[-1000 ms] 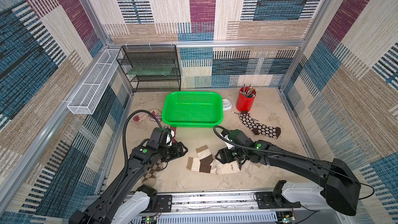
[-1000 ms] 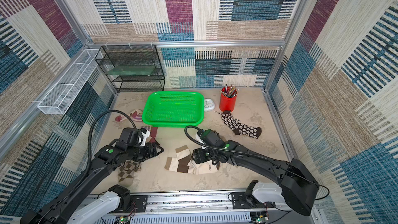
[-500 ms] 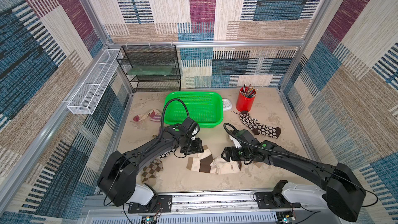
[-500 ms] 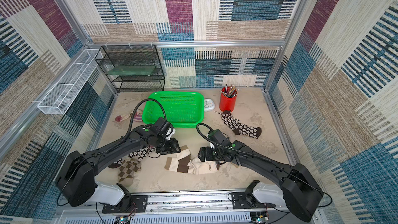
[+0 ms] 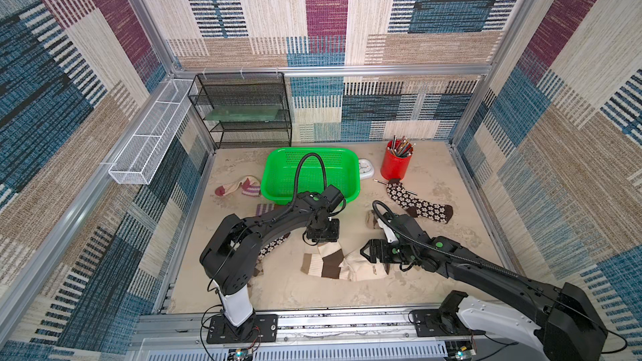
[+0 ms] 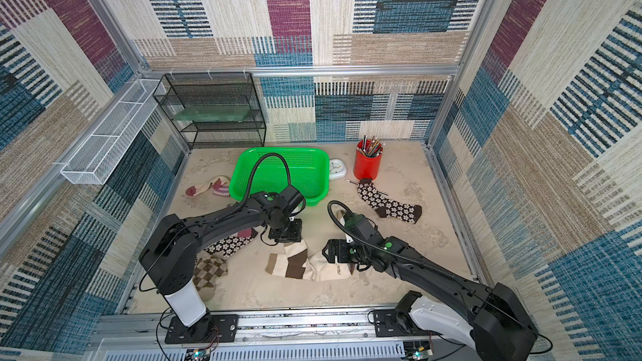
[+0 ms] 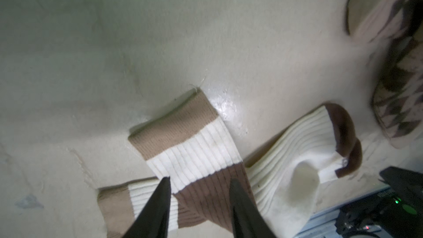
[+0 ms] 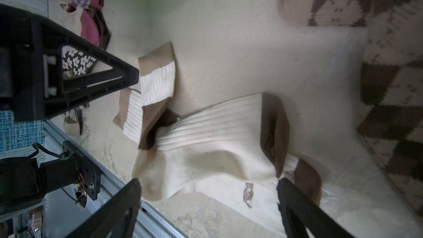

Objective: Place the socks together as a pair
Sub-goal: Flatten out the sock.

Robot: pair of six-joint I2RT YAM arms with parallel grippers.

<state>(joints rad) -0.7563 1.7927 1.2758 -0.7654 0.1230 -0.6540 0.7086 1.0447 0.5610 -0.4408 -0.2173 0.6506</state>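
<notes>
Lying overlapped at lower centre in both top views, the two cream socks with brown bands (image 5: 330, 265) rest on the beige table (image 5: 458, 237), cuffs toward the left of the frame. The left gripper (image 7: 199, 182) points down at the cuffs, its fingers partly apart on either side of one sock's dark brown band. The right gripper (image 8: 209, 182) is spread wide around the cream foot end. A daisy sock (image 5: 417, 204) lies at right centre, well apart, just below the red pencil cup (image 5: 394, 168).
</notes>
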